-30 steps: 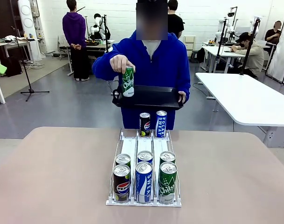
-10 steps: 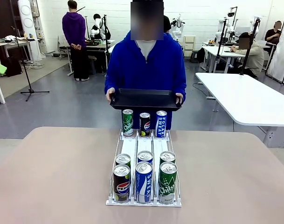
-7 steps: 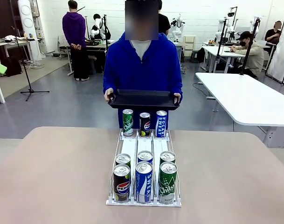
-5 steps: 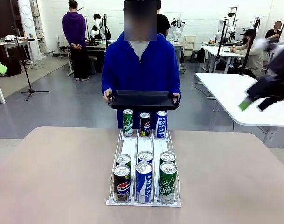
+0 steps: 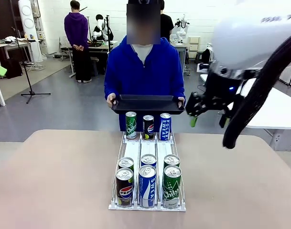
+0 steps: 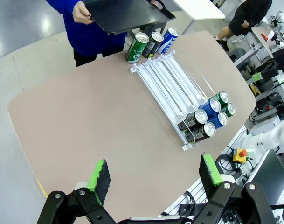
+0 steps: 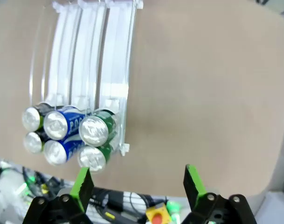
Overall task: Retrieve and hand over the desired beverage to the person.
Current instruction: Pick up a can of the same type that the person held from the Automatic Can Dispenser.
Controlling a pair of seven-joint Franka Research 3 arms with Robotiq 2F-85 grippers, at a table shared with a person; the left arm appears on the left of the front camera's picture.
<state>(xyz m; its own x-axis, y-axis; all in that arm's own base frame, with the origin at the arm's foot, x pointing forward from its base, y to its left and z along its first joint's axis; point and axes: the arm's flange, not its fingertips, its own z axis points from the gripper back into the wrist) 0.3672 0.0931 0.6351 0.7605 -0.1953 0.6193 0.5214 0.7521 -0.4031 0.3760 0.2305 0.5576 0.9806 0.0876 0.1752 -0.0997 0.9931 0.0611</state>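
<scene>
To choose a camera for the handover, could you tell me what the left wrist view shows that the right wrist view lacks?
Left wrist: the person's hand on the black tray, three cans at the far end of the rack, the open left gripper. Right wrist: the open right gripper. Both: the rack, six cans at its near end, the table.

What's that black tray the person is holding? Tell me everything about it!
The flat rectangular black tray looks like plastic, with a low raised rim and rounded corners. The person in a bright blue hoodie holds it level, one hand gripping each short end. Its top looks bare. It hangs at the far edge of the tan table, close above three upright drink cans.
</scene>
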